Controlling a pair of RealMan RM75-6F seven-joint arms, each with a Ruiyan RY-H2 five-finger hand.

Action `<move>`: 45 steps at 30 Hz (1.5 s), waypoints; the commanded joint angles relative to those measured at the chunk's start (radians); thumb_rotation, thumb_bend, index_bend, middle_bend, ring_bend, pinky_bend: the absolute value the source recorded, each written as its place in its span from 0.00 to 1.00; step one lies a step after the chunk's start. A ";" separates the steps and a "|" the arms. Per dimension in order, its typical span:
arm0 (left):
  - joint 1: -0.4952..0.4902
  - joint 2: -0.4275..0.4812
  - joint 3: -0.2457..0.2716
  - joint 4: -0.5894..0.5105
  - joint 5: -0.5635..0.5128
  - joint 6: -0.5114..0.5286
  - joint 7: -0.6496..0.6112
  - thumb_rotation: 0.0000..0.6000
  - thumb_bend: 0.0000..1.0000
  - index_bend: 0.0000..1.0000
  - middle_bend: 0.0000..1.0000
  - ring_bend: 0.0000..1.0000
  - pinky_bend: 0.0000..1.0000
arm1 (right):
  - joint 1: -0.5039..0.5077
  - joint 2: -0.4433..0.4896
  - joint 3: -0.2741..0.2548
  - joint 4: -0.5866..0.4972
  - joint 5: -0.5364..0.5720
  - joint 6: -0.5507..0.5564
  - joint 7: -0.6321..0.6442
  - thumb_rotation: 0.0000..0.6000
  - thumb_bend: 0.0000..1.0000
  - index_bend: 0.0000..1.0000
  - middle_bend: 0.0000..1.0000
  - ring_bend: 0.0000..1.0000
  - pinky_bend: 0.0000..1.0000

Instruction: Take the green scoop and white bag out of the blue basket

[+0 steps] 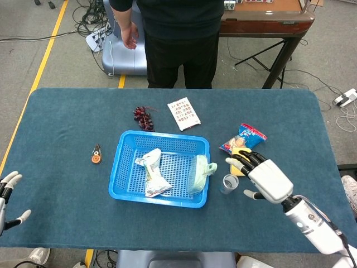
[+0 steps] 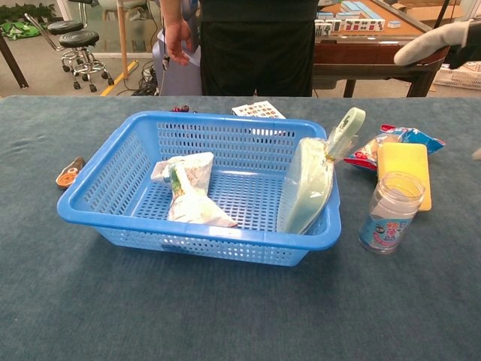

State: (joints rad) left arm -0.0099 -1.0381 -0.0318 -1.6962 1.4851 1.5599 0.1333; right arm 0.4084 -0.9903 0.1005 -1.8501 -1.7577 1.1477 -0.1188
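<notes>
The blue basket [image 1: 126,151] [image 2: 113,180] sits mid-table. Inside it, a white bag [image 1: 152,174] [image 2: 188,189] lies left of centre, and a pale green scoop [image 1: 199,172] [image 2: 310,183] leans against the right wall, its handle poking over the rim. My right hand [image 1: 262,174] hovers open above the table just right of the basket, over the small jar and yellow sponge; only its fingers [image 2: 440,39] show at the top right of the chest view. My left hand [image 1: 6,195] is open at the far left table edge, holding nothing.
A small jar [image 1: 228,183] [image 2: 389,212], a yellow sponge [image 2: 404,170] and a snack packet [image 1: 245,136] lie right of the basket. Grapes [image 1: 143,118] and a printed card [image 1: 183,113] lie behind it, an orange tool [image 1: 96,154] to its left. A person [image 1: 173,39] stands behind the table.
</notes>
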 commanded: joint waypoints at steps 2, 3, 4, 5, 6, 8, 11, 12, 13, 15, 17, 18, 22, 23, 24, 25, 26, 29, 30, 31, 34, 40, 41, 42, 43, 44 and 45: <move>0.004 0.001 0.000 0.002 -0.002 0.004 -0.004 1.00 0.15 0.19 0.14 0.15 0.16 | 0.082 -0.037 0.030 -0.034 -0.010 -0.094 -0.109 1.00 0.00 0.15 0.16 0.13 0.22; 0.006 0.001 0.000 0.004 -0.002 0.006 -0.006 1.00 0.15 0.19 0.14 0.15 0.16 | 0.100 -0.045 0.039 -0.038 0.003 -0.119 -0.134 1.00 0.00 0.15 0.16 0.13 0.22; 0.007 0.001 0.001 0.005 -0.002 0.007 -0.008 1.00 0.15 0.19 0.14 0.15 0.16 | 0.112 -0.050 0.044 -0.040 0.012 -0.135 -0.153 1.00 0.00 0.15 0.16 0.13 0.22; 0.008 0.001 0.001 0.007 -0.004 0.006 -0.009 1.00 0.15 0.19 0.14 0.15 0.16 | 0.128 -0.058 0.051 -0.041 0.022 -0.154 -0.174 1.00 0.00 0.15 0.16 0.13 0.22; 0.008 0.001 0.002 0.008 -0.004 0.006 -0.010 1.00 0.15 0.19 0.14 0.15 0.16 | 0.140 -0.065 0.055 -0.041 0.030 -0.168 -0.188 1.00 0.00 0.15 0.16 0.13 0.22; 0.009 0.002 0.001 0.010 -0.006 0.006 -0.012 1.00 0.15 0.19 0.14 0.15 0.16 | 0.164 -0.080 0.064 -0.034 0.048 -0.196 -0.218 1.00 0.00 0.15 0.16 0.13 0.22; 0.011 0.002 0.000 0.014 -0.007 0.007 -0.016 1.00 0.15 0.19 0.14 0.15 0.16 | 0.204 -0.120 0.082 -0.001 0.089 -0.240 -0.295 1.00 0.00 0.15 0.16 0.13 0.22; 0.011 0.003 0.000 0.014 -0.008 0.007 -0.016 1.00 0.15 0.19 0.14 0.15 0.16 | 0.213 -0.134 0.087 0.009 0.102 -0.250 -0.319 1.00 0.00 0.15 0.16 0.13 0.22; 0.011 0.003 -0.001 0.015 -0.008 0.007 -0.018 1.00 0.15 0.19 0.14 0.15 0.16 | 0.223 -0.148 0.090 0.017 0.117 -0.259 -0.336 1.00 0.00 0.15 0.16 0.13 0.22; 0.012 0.004 -0.001 0.016 -0.010 0.007 -0.020 1.00 0.15 0.19 0.14 0.15 0.16 | 0.245 -0.177 0.098 0.030 0.160 -0.288 -0.350 1.00 0.00 0.15 0.16 0.13 0.22; 0.014 0.005 -0.001 0.018 -0.011 0.008 -0.022 1.00 0.15 0.19 0.14 0.15 0.16 | 0.269 -0.196 0.102 0.044 0.194 -0.317 -0.358 1.00 0.00 0.15 0.16 0.13 0.22; 0.015 0.006 -0.001 0.018 -0.012 0.009 -0.024 1.00 0.15 0.19 0.14 0.15 0.16 | 0.279 -0.203 0.103 0.049 0.204 -0.326 -0.365 1.00 0.00 0.15 0.16 0.13 0.22; 0.019 0.006 -0.003 0.026 -0.021 0.009 -0.031 1.00 0.15 0.19 0.14 0.15 0.16 | 0.305 -0.220 0.093 0.069 0.234 -0.355 -0.376 1.00 0.00 0.15 0.17 0.13 0.22; 0.019 0.005 -0.003 0.029 -0.024 0.006 -0.032 1.00 0.15 0.19 0.14 0.15 0.16 | 0.313 -0.226 0.089 0.077 0.241 -0.360 -0.380 1.00 0.00 0.15 0.17 0.13 0.22; 0.019 0.005 -0.003 0.030 -0.025 0.004 -0.032 1.00 0.15 0.19 0.14 0.15 0.16 | 0.318 -0.231 0.087 0.084 0.247 -0.365 -0.383 1.00 0.00 0.15 0.17 0.13 0.22; 0.019 0.005 -0.003 0.032 -0.025 0.003 -0.032 1.00 0.15 0.19 0.14 0.15 0.16 | 0.325 -0.238 0.086 0.091 0.253 -0.369 -0.385 1.00 0.00 0.15 0.17 0.13 0.22; 0.019 0.004 -0.003 0.032 -0.024 0.003 -0.033 1.00 0.15 0.19 0.14 0.15 0.16 | 0.331 -0.245 0.086 0.099 0.260 -0.373 -0.387 1.00 0.00 0.15 0.18 0.13 0.22; 0.020 0.002 -0.003 0.032 -0.019 0.008 -0.036 1.00 0.15 0.19 0.14 0.15 0.16 | 0.355 -0.267 0.080 0.122 0.282 -0.392 -0.397 1.00 0.00 0.15 0.19 0.13 0.22; 0.020 0.002 -0.003 0.033 -0.019 0.009 -0.037 1.00 0.15 0.19 0.14 0.15 0.16 | 0.361 -0.271 0.078 0.126 0.286 -0.396 -0.399 1.00 0.01 0.15 0.19 0.13 0.22; 0.021 0.002 -0.003 0.034 -0.021 0.009 -0.038 1.00 0.15 0.19 0.14 0.15 0.16 | 0.366 -0.275 0.075 0.130 0.290 -0.400 -0.401 1.00 0.01 0.15 0.19 0.13 0.22; 0.023 0.001 -0.004 0.040 -0.027 0.007 -0.042 1.00 0.15 0.19 0.14 0.15 0.16 | 0.378 -0.283 0.069 0.141 0.303 -0.403 -0.402 1.00 0.01 0.15 0.21 0.14 0.22; 0.026 -0.002 -0.003 0.049 -0.029 0.006 -0.047 1.00 0.15 0.19 0.14 0.15 0.16 | 0.400 -0.306 0.064 0.167 0.328 -0.401 -0.391 1.00 0.09 0.16 0.25 0.17 0.25; 0.027 -0.002 -0.003 0.049 -0.030 0.006 -0.048 1.00 0.15 0.19 0.14 0.15 0.16 | 0.404 -0.310 0.064 0.170 0.331 -0.402 -0.388 1.00 0.12 0.17 0.26 0.18 0.26; 0.027 -0.002 -0.004 0.050 -0.030 0.008 -0.049 1.00 0.15 0.19 0.14 0.15 0.16 | 0.410 -0.314 0.065 0.173 0.334 -0.401 -0.381 1.00 0.14 0.19 0.27 0.19 0.27; 0.028 -0.002 -0.004 0.050 -0.030 0.008 -0.050 1.00 0.15 0.19 0.14 0.15 0.16 | 0.413 -0.317 0.066 0.174 0.334 -0.399 -0.377 1.00 0.16 0.20 0.28 0.20 0.27; 0.029 -0.002 -0.004 0.051 -0.030 0.009 -0.051 1.00 0.15 0.19 0.14 0.15 0.16 | 0.418 -0.319 0.067 0.176 0.333 -0.396 -0.373 1.00 0.18 0.21 0.28 0.21 0.28; 0.029 -0.002 -0.004 0.052 -0.030 0.010 -0.051 1.00 0.15 0.19 0.14 0.15 0.16 | 0.421 -0.321 0.066 0.177 0.332 -0.394 -0.372 1.00 0.19 0.22 0.29 0.21 0.28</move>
State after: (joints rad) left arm 0.0192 -1.0401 -0.0359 -1.6440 1.4553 1.5694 0.0823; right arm 0.8268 -1.3092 0.1666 -1.6748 -1.4252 0.7520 -0.4925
